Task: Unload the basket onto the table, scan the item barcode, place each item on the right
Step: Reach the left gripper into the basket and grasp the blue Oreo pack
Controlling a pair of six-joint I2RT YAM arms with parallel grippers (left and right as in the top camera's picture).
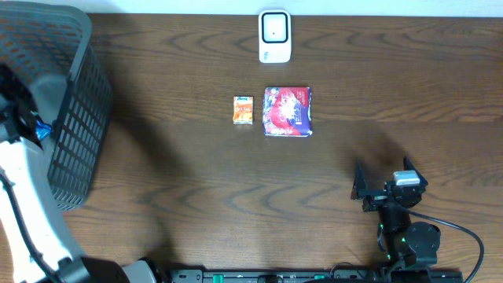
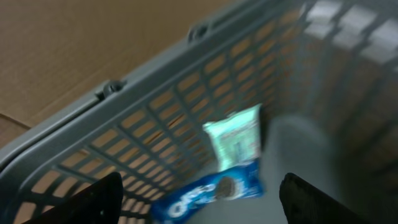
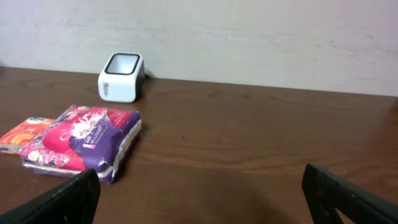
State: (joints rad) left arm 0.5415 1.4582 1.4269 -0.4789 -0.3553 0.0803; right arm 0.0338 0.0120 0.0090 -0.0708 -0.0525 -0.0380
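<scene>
In the left wrist view my left gripper (image 2: 200,190) hangs open above the grey basket (image 2: 155,118). A blue Oreo packet (image 2: 214,190) lies below, between the two fingers and apart from both. A mint-green packet (image 2: 236,138) lies just behind it. The white barcode scanner (image 1: 274,35) stands at the table's far edge, also in the right wrist view as the scanner (image 3: 121,76). My right gripper (image 1: 383,174) rests open and holds nothing at the front right of the table; in its own view the right gripper (image 3: 199,186) has only bare wood between its fingers.
A red-and-purple packet (image 1: 288,112) and a small orange packet (image 1: 243,110) lie side by side in front of the scanner. The basket (image 1: 75,118) stands at the table's left end, with the white left arm (image 1: 23,181) reaching over it.
</scene>
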